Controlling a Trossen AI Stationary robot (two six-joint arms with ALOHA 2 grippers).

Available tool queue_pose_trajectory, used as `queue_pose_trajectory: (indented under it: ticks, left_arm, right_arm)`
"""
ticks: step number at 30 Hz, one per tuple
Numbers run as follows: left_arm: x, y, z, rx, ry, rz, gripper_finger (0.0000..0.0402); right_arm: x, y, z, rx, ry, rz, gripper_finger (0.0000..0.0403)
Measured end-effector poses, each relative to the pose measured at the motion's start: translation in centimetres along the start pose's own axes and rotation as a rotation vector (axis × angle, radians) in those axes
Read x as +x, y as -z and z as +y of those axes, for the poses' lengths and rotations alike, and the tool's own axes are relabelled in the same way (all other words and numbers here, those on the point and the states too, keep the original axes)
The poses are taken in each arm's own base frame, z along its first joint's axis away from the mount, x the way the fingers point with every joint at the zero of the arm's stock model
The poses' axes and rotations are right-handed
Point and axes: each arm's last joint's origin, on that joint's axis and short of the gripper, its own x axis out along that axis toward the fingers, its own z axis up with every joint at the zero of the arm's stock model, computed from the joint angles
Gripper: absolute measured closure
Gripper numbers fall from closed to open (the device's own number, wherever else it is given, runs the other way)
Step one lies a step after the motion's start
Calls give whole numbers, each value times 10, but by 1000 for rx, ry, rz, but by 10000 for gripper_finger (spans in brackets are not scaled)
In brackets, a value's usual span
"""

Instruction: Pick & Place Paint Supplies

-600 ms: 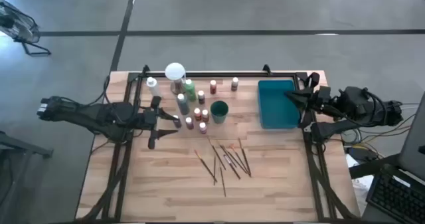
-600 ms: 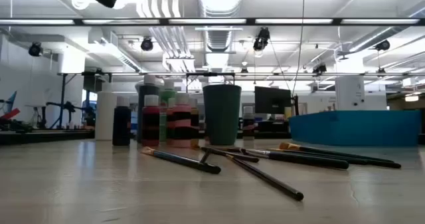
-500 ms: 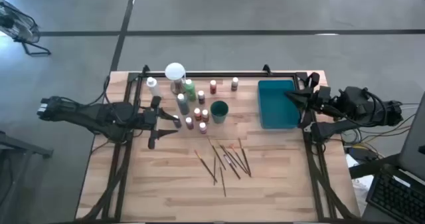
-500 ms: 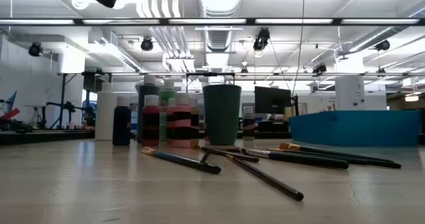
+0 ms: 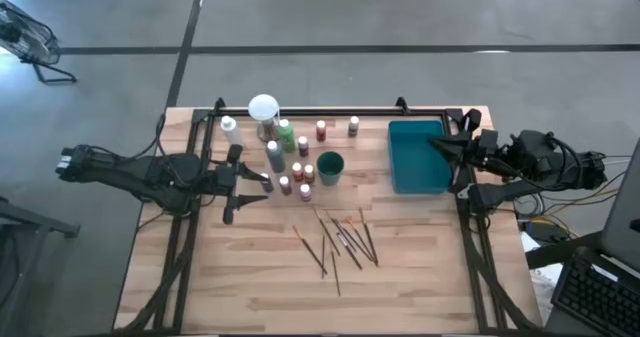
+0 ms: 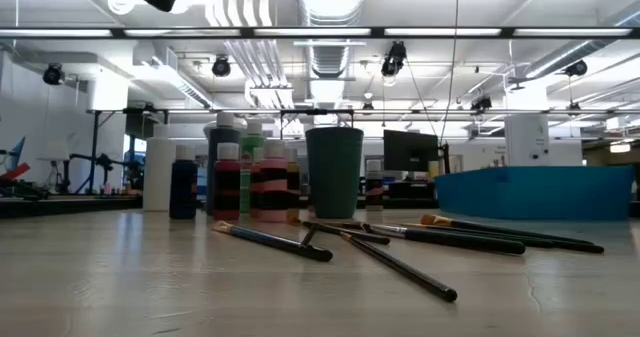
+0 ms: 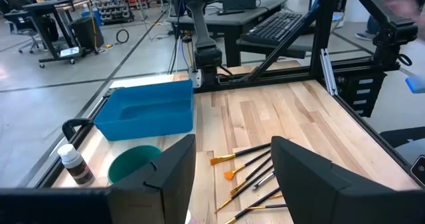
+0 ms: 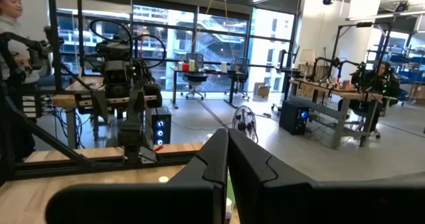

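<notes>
A pale wooden worktop (image 5: 250, 277) carries a cluster of paint bottles (image 5: 290, 162) beside a green cup (image 5: 331, 167). Brushes (image 5: 340, 242) lie scattered nearer the middle, a teal tray (image 5: 415, 157) to the right

Open tabletop (image 5: 250, 277) is left at the near side; passage is blocked by clustered paint bottles (image 5: 290, 162), scattered brushes (image 5: 340, 239), seemingly untouched.

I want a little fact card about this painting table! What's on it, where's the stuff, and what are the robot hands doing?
Table: wooden table
Paint bottles: standing in a bunch at the back, left of the middle
Green cup: upright, beside the bottles
Brushes: lying loose near the middle
Teal tray: back right, nothing visible inside
Left end effector: open, holding nothing, just left of the bottles
Right end effector: shut, holding nothing, at the tray's right edge
</notes>
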Motion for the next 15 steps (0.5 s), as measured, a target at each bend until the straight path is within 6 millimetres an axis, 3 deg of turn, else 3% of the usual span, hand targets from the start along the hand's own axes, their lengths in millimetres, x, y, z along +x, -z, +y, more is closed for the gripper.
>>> queue_pose_trajectory:
  ticks: [15]
  left_arm:
    - [0,0,0,0,0,-1,200]
  right_arm:
    - [1,-2,0,-26,2,-16,394]
